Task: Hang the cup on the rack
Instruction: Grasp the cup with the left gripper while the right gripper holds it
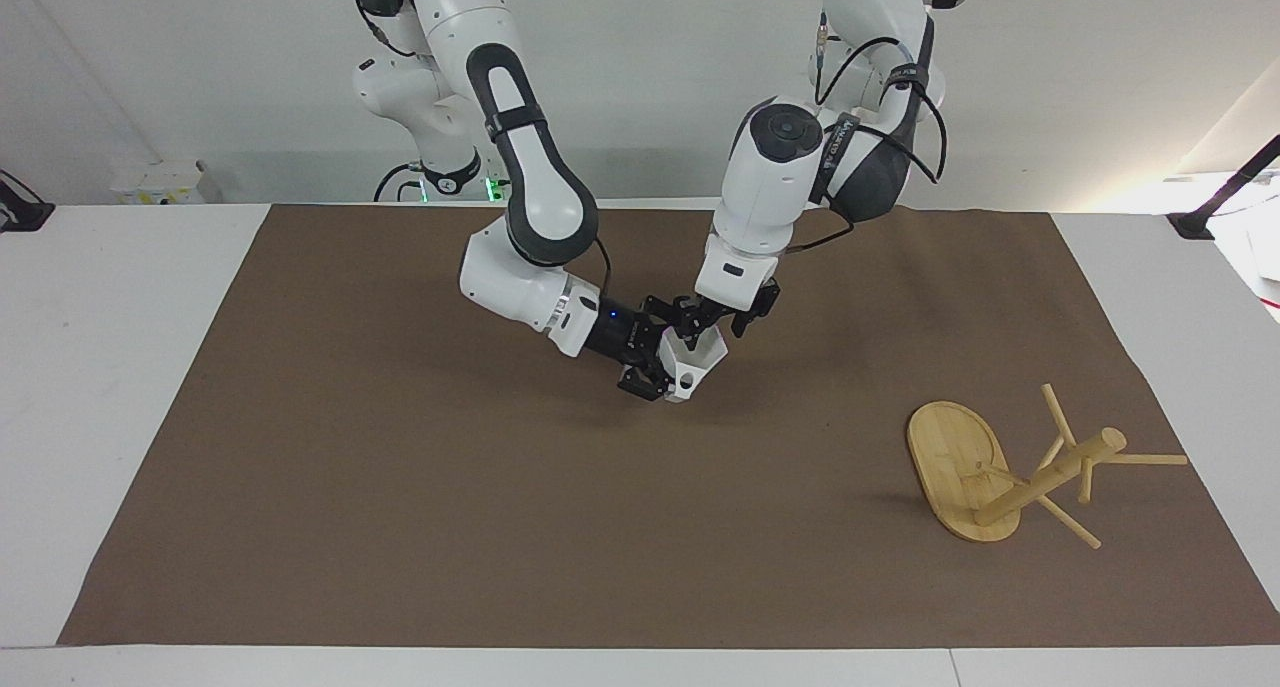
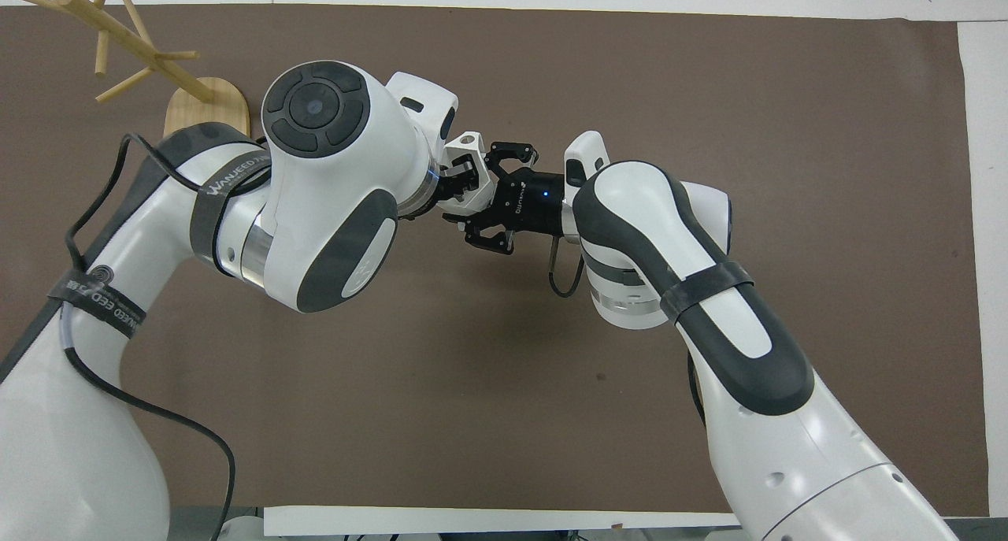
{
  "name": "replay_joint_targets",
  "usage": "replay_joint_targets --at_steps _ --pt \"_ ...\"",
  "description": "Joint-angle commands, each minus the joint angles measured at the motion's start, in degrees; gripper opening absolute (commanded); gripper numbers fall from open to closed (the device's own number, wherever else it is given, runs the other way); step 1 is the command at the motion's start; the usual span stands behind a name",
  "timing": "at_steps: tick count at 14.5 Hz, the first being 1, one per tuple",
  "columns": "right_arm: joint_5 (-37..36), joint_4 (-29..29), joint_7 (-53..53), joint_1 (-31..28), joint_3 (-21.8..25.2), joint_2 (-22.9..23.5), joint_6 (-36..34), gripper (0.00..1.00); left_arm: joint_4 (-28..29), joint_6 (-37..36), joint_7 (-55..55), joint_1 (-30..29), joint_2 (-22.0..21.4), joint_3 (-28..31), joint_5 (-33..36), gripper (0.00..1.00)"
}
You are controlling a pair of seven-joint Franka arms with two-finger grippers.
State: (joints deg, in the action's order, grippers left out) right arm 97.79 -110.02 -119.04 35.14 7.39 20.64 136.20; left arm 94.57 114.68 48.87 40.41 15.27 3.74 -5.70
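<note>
Handover step: my right gripper pinches the cup above mid-tabletop, left gripper at its rim, fingers' state unclear; next, carry it to the rack.

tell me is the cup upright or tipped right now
Tipped. The cup is held off the mat by the right gripper, its open mouth turned sideways toward the left gripper, which reaches into the rim.
</note>
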Motion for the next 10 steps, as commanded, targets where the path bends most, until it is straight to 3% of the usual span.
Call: replay_joint_targets --at_steps 1,3,4,5,6,10 --pt "1.0 -0.5 1.1 0.3 0.2 -1.1 0.6 0.46 2.1 3.3 -0.2 0.2 -1.6 0.7 -0.4 0.0" --pt "1.2 -0.4 1.1 0.3 0.2 -1.0 0.6 0.51 2.1 5.2 -0.6 -0.1 -1.5 0.7 -0.4 0.0" --pt "1.3 -0.4 1.0 0.3 0.2 -1.1 0.4 0.6 2.3 4.9 -0.5 0.0 -1.5 0.7 -0.4 0.0" --pt "1.3 -0.5 1.0 0.3 0.2 -1.6 0.6 0.86 2.5 4.9 -0.5 0.1 -1.6 0.7 -0.4 0.0" --pt "1.3 -0.9 1.0 0.3 0.2 -2.6 0.7 1.0 2.6 5.0 -0.5 0.2 -1.6 0.7 -0.4 0.0" --pt "0.6 -4.6 0.7 -0.2 0.3 -7.7 2.1 1.0 2.5 5.1 -0.7 0.5 -1.6 0.8 0.1 0.0"
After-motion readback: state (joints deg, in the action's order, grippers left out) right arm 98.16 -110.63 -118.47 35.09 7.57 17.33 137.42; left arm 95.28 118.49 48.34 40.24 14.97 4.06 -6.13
